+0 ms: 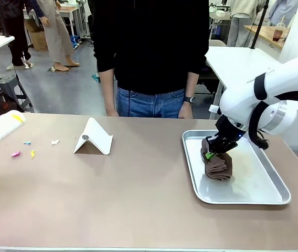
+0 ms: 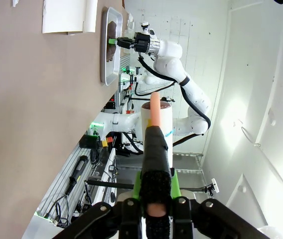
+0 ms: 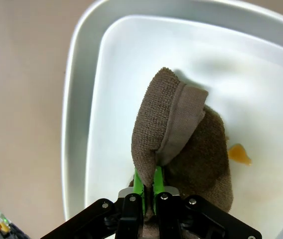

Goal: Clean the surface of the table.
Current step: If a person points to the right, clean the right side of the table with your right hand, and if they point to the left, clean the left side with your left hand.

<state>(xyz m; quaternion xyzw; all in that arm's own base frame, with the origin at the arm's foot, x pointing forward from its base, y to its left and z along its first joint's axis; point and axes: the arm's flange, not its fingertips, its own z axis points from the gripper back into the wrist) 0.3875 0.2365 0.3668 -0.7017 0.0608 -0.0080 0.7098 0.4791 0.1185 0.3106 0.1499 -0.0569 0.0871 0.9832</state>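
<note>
Right gripper (image 1: 210,154) pinches 1 cloth (image 1: 220,167); left gripper (image 2: 155,149) clamps 1 roller (image 2: 159,119); maybe 4 scraps (image 1: 32,154) on table (image 1: 138,194).

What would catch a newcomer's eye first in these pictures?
On the right of the table, the right gripper is shut on a bunched brown cloth that rests in the silver tray. At the left edge, the left gripper holds a white lint roller near small coloured paper scraps. A white folded stand sits mid-table.
</note>
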